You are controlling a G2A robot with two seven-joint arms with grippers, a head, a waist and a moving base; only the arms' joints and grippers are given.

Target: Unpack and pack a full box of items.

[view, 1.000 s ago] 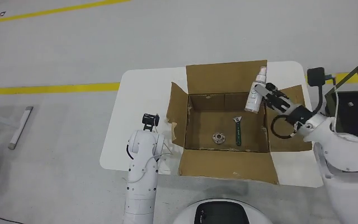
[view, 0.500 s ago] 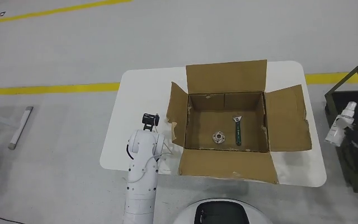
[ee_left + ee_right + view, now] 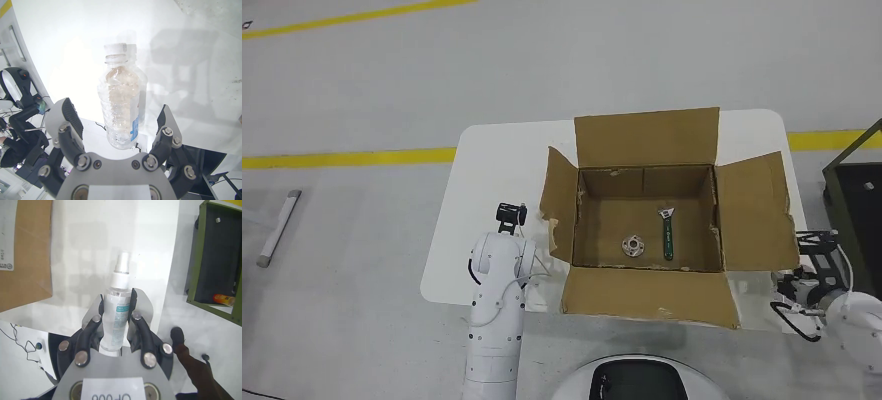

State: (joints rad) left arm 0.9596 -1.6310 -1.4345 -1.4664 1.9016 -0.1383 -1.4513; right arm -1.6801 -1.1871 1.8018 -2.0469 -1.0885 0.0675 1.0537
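The right arm sits at the table's near right corner, just beside the right flap of the open cardboard box. Its right gripper is closed tight on a spray bottle, the fingers clamping the labelled white body while the slim white nozzle cap points away from the wrist, above the table's edge.

The left arm stands at the table's left side, by the box's left flap. Its left gripper is spread wide with a clear plastic bottle between the fingers, neither pad touching it (white cap, blue label, something pale and crumpled inside).

Inside the box lie a green-handled wrench and a small round metal fitting, apart from each other. A green crate beside the table holds an orange item.
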